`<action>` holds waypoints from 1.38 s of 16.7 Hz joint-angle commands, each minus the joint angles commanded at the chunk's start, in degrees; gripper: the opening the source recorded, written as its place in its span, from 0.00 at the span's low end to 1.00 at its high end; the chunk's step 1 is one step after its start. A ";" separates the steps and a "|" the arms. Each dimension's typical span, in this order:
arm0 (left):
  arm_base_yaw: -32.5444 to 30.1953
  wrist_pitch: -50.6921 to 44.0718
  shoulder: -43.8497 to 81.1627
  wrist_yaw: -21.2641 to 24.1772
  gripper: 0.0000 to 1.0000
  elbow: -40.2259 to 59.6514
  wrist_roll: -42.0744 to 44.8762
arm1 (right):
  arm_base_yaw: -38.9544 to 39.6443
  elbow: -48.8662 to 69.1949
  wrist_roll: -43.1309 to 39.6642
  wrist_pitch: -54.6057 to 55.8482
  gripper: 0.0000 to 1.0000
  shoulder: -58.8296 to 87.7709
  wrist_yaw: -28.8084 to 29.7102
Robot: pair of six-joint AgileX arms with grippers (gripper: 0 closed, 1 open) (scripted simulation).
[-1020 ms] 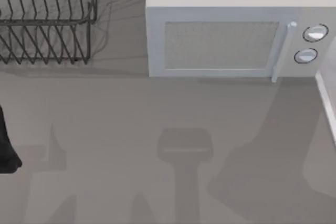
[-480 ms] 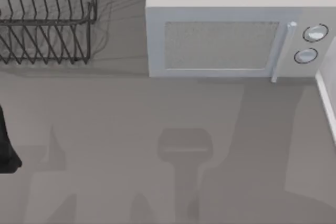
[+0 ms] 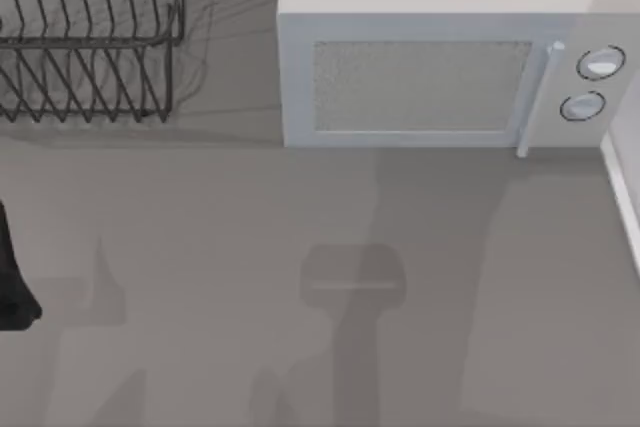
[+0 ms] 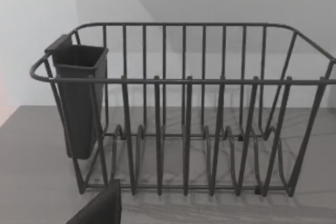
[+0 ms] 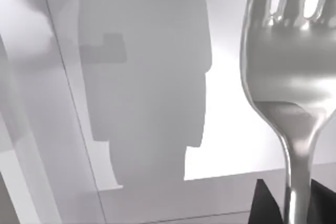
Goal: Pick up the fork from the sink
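From above, the grey desk (image 3: 200, 247) carried a white microwave (image 3: 440, 57) at the back and a dark wire dish rack (image 3: 90, 37) in the back left corner. A black piece of the left arm (image 3: 12, 277) sat at the left edge of the desk, parked; I could not tell how its fingers stood.

From the left wrist, the dish rack (image 4: 184, 114) stood straight ahead on the desk, with a dark cutlery cup (image 4: 79, 98) hung on one end. A dark corner of the arm's own hardware (image 4: 100, 208) poked into the picture.

From the right wrist, the fork (image 5: 289, 77) stood right in front of the camera, shiny and silver, tines pointing away from the fingers. Its narrow handle ran down between the two dark fingers (image 5: 265, 203) of the right gripper (image 5: 291, 205), which pinched it from both sides. Behind it lay pale surfaces crossed by blocky shadows.
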 joint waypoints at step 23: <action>0.00 0.00 0.00 0.00 1.00 0.00 0.00 | 40.81 -50.96 32.46 8.89 0.00 -41.54 -0.27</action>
